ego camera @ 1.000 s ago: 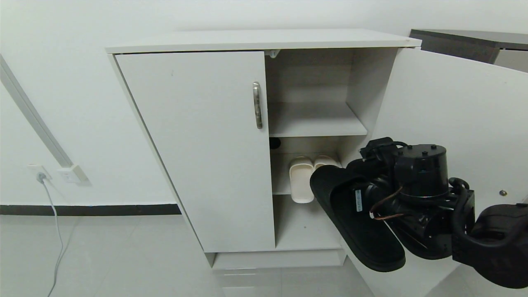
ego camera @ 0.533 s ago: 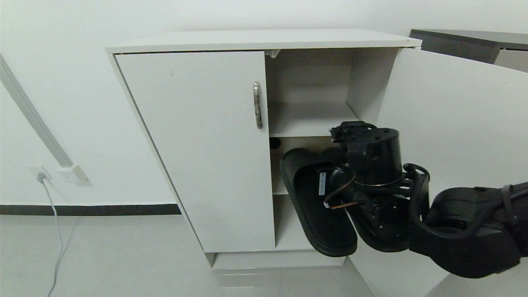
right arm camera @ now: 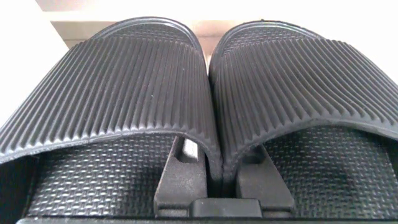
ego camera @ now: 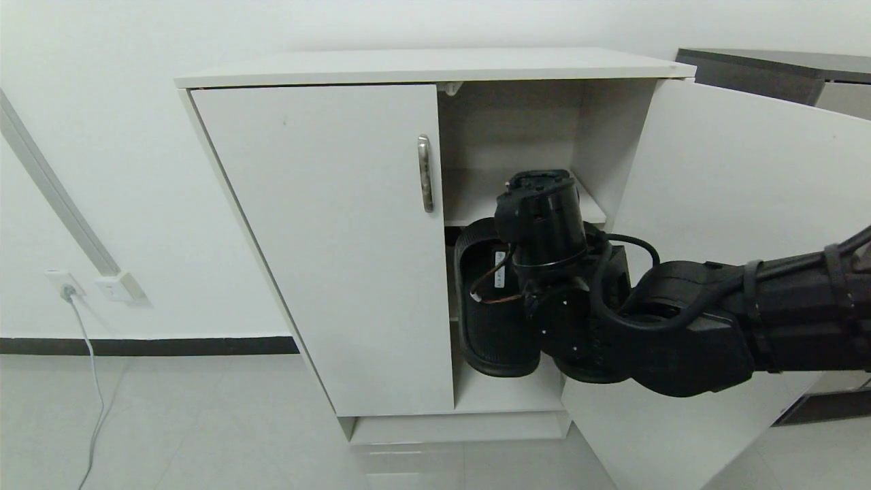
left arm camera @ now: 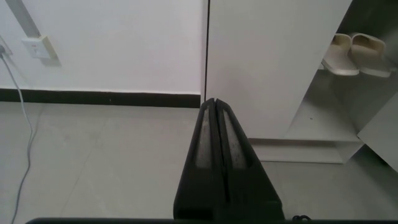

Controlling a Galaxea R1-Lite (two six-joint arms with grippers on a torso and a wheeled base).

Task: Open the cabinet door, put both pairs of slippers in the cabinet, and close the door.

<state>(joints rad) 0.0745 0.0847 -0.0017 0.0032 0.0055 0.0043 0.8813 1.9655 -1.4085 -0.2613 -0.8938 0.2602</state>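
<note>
cabinet (ego camera: 422,64): right door (ego camera: 735,190) swung open, left door (ego camera: 326,238) closed | right gripper (right arm camera: 214,186): jaws clamped on black slippers (ego camera: 486,327) by their adjoining inner walls, pair in the cabinet's open side, below its upper shelf | beige slippers (left arm camera: 354,53): on a shelf inside the cabinet | left gripper (left arm camera: 216,124): jaws pressed together, empty, above the floor before the cabinet

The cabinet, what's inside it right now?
Cream slippers lie inside, on the open side. The black slippers, clamped in the right gripper, are held at that opening. The closed left door hides the other half, and the arm blocks much of the open side.
</note>
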